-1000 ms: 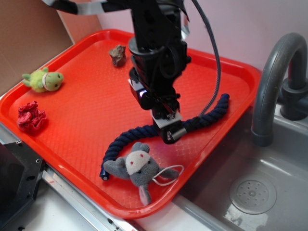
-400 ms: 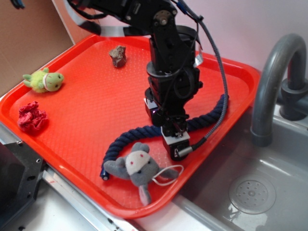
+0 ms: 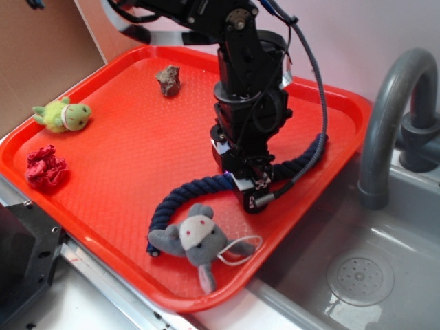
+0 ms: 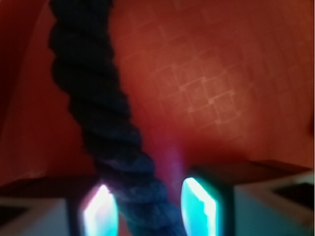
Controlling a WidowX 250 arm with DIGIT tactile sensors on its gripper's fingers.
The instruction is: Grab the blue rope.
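Note:
The blue rope (image 3: 177, 197) is a thick navy twisted cord lying in a curve on the red tray (image 3: 103, 137), from near the front edge up to the right rim. My gripper (image 3: 251, 194) points down over the rope's middle, low at the tray. In the wrist view the blue rope (image 4: 93, 98) runs between my gripper (image 4: 150, 209) fingers. The left pad (image 4: 101, 211) is against the rope, while a gap shows beside the right pad (image 4: 199, 204). The jaws stand open around the rope.
A grey plush mouse (image 3: 196, 240) lies against the rope's front end. A green plush (image 3: 62, 115), a red crumpled thing (image 3: 45, 167) and a brown rock (image 3: 168, 79) sit on the tray's left and back. A grey faucet (image 3: 385, 117) and sink (image 3: 357, 275) are at the right.
The arm shifted right and turned, and the gripper came down around the rope's middle. The rope and the toys have barely moved.

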